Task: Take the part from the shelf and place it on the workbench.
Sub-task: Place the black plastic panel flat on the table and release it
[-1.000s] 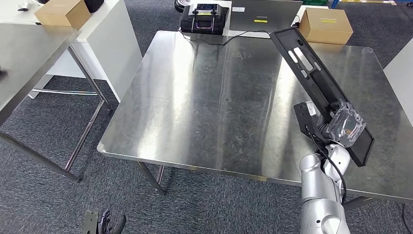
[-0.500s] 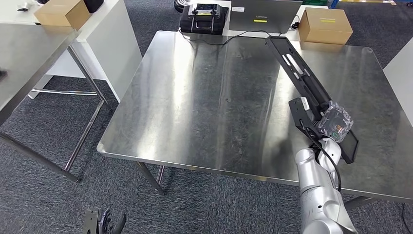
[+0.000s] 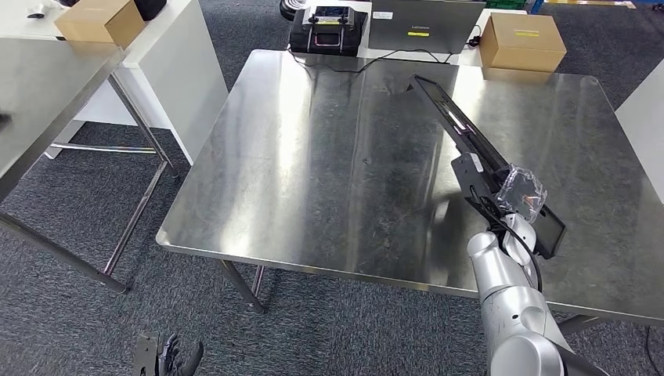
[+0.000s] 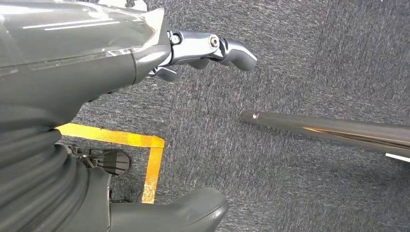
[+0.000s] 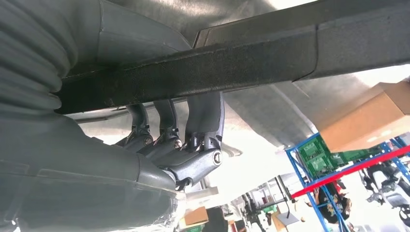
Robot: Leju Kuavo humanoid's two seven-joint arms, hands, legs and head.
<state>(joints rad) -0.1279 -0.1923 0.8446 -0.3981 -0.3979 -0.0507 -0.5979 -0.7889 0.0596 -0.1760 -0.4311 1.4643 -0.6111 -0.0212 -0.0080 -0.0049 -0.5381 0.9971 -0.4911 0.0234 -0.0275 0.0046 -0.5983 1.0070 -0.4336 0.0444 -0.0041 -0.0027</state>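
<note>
My right robot hand (image 3: 521, 196) grips the long black part (image 3: 470, 145) near its close end, tilted above the bench (image 3: 313, 157). I should lower it level, then release. Left robot hand (image 4: 145, 63) hangs open over carpet.

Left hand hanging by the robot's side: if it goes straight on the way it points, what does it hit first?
Probably the grey carpet floor. The left hand hangs open, pointing down at it. The metal table leg runs off to one side and looks out of its line, though depth is unclear.
</note>
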